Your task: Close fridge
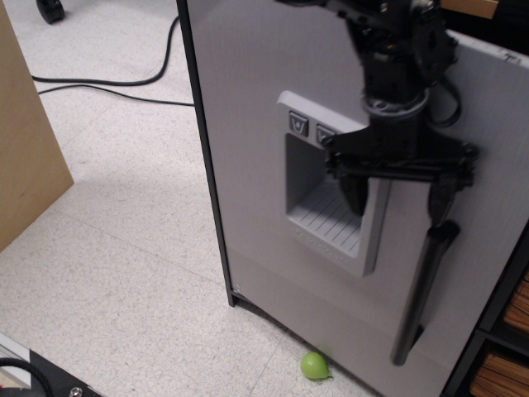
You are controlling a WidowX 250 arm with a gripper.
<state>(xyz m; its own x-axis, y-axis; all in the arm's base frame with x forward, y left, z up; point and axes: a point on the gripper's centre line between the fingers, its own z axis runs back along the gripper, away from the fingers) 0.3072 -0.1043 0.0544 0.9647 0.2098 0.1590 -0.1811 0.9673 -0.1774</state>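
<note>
1 gripper (399,201), fingers spread wide and empty, hangs against the light grey door of the fridge (273,74), between dispenser recess (331,198) and bar handle (423,289). Best press flat on the panel, avoiding snagging that handle.

Lab or workshop: speckled tile floor (124,273), loose black cables (116,83), plywood panel (25,157)

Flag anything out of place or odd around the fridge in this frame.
A small green ball lies on the floor at the bottom edge of the fridge door, an odd spot where it could obstruct the door. Nothing looks damaged or spilled.
</note>
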